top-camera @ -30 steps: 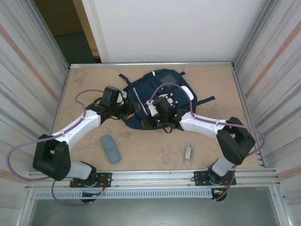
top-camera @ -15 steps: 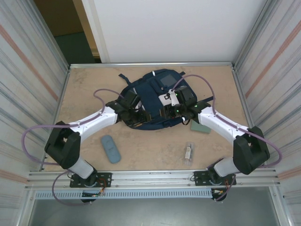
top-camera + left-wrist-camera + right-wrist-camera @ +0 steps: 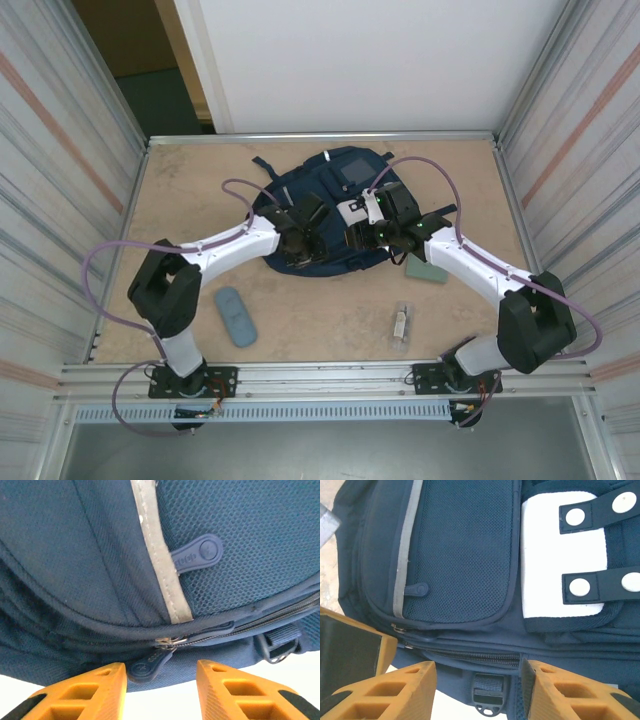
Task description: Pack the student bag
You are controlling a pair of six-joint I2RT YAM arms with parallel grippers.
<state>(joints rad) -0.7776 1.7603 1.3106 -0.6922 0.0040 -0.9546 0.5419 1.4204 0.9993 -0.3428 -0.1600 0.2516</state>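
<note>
Left arm (image 3: pixel 235 245): rises from its base at the near left, folds sharply at the elbow, then stretches right and away, low over the table. Left gripper (image 3: pixel 303 250): sits at the near edge of the student bag (image 3: pixel 330 190), a large navy-blue fabric backpack with white patches and a grey square front panel (image 3: pixel 355 165). In the left wrist view, orange fingers (image 3: pixel 85 692) apart, clamped on nothing. Between their tips, a dark-blue rubber zipper pull (image 3: pixel 147 664), seemingly touched by neither.

Right arm (image 3: pixel 470 265): comes from the near right base, bends at the elbow close to the right wall, reaches left and away. Right gripper (image 3: pixel 357 238): hovers over the near right part of the student bag, just beside the left gripper. In the right wrist view, orange fingers (image 3: pixel 395 690) spread wide and empty. Under the gap, a dark strap with a plastic buckle (image 3: pixel 485 697).

Student bag: lies flat in the far middle of the light wooden table (image 3: pixel 200 190), grey panel toward the far edge.

Writing: on a second rubber pull tab (image 3: pixel 197 555), beside a grey stripe (image 3: pixel 155 555), some raised letters, too small to read. On the white patch (image 3: pixel 545 555), two dark straps with round white studs.

Elsewhere on the table: a blue-grey oblong case (image 3: pixel 235 315) near the left arm, a flat green pad (image 3: pixel 425 270) just beside the right arm, a small clear packet (image 3: pixel 400 325) nearer the front.
</note>
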